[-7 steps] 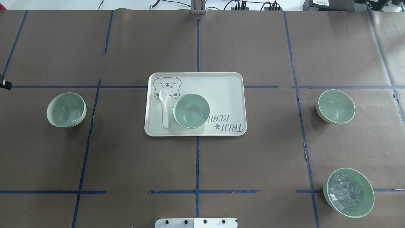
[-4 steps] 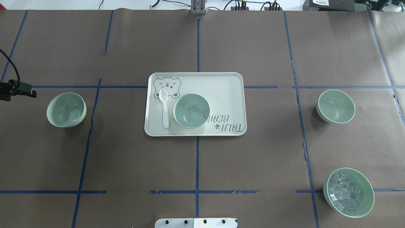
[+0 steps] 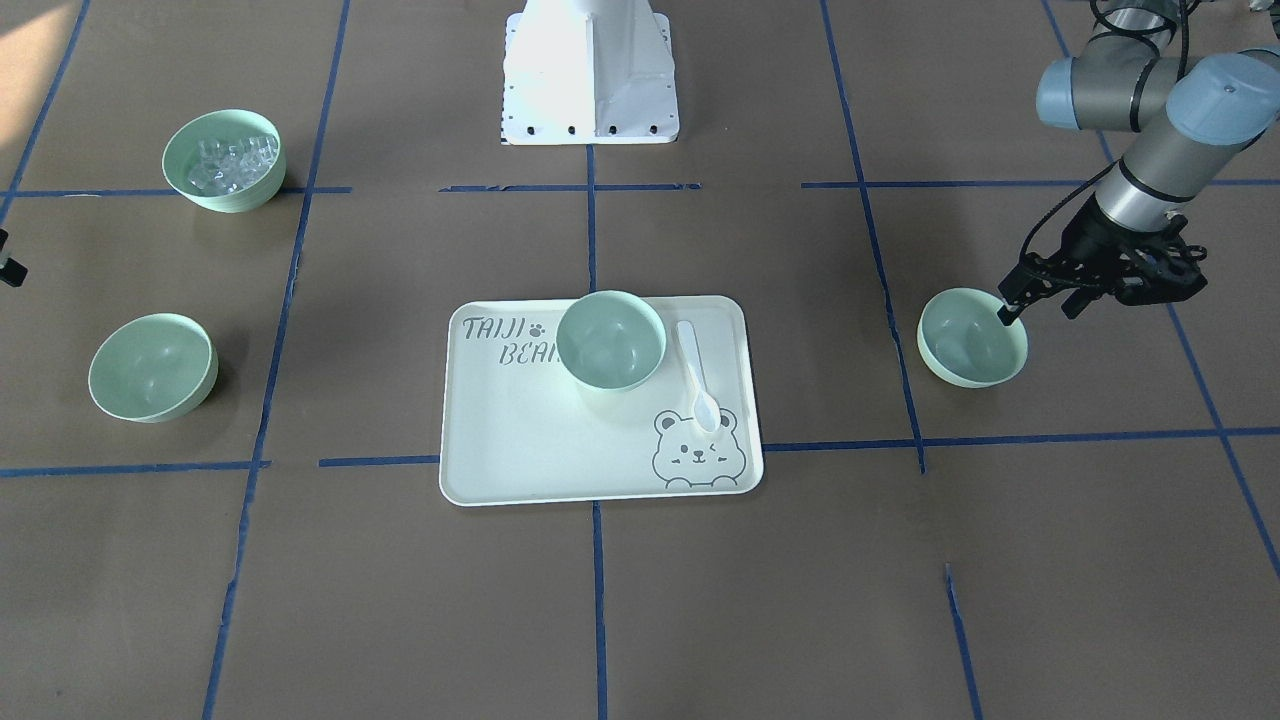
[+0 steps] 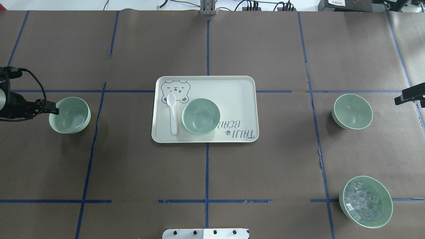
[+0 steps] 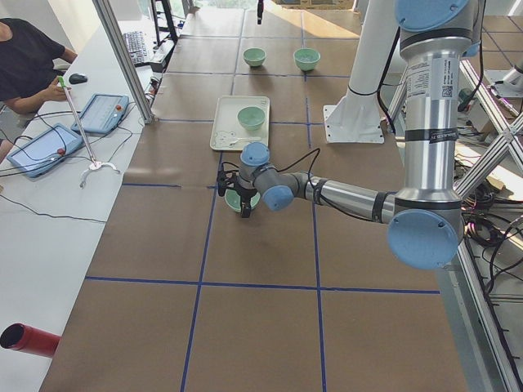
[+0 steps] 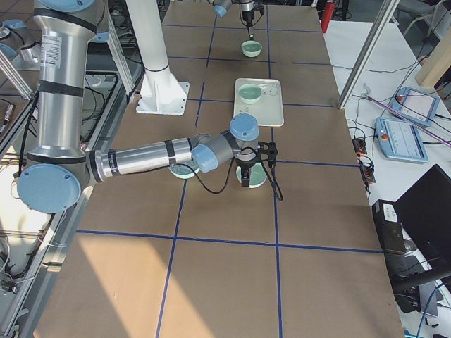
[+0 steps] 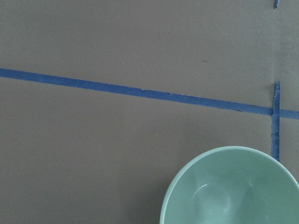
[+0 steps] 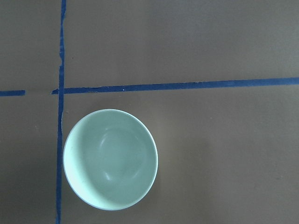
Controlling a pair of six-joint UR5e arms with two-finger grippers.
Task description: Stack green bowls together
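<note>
Nothing is stacked yet: the middle bowl [image 4: 201, 116] sits on the tray [image 4: 239, 86], the left bowl [image 4: 69, 115] at its 9 o'clock has the left fingers [image 3: 1012, 303] spread wide at its rim, and the right bowl [image 4: 352, 111] at 3 o'clock lies near the right fingers [image 4: 406, 96], which are also spread wide.

- The tray [image 3: 520, 450] carries dark grey lettering [image 3: 493, 328]: "TAIJI", then a small paw print, with "BEAR" on the line beneath.
- In the front-facing view, a green bowl [image 3: 611, 340] covers the end of "BEAR".
- In the overhead view both words show whole, upside down.
- A white label [image 4: 337, 2] on a black box beyond the table is too small to read.
</note>
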